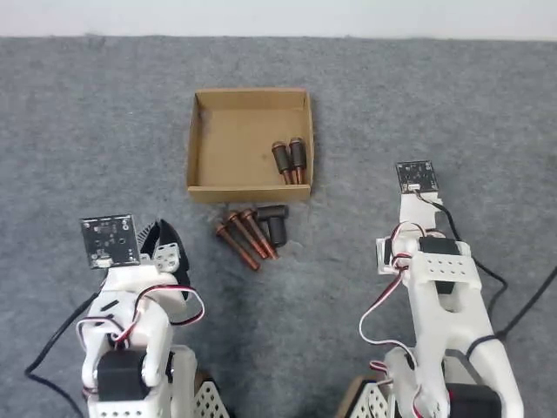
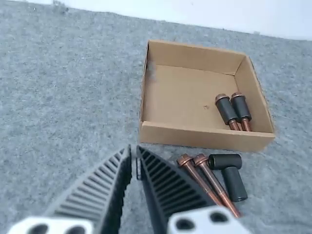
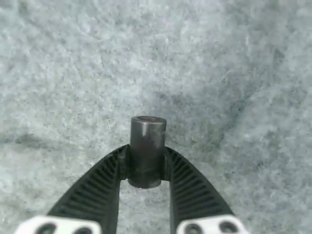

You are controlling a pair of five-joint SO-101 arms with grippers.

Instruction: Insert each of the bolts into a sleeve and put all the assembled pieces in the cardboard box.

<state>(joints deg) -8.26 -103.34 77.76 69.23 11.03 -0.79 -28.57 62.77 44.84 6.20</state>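
The cardboard box [image 1: 235,139] sits at the table's middle back, with two assembled pieces [image 1: 291,161] lying in its right corner. Just in front of it lie three copper bolts [image 1: 244,235] and two black sleeves [image 1: 273,221]. My left gripper [image 2: 132,157] is shut with nothing in it, short of the box [image 2: 185,97] and left of the bolts [image 2: 204,178] and sleeves [image 2: 230,173]. My right gripper [image 3: 146,155] is shut on a black sleeve [image 3: 147,141], held above bare carpet at the right of the table.
Grey carpet covers the whole table. The left arm [image 1: 130,340] fills the front left and the right arm [image 1: 444,296] the front right. A white wall edge runs along the back.
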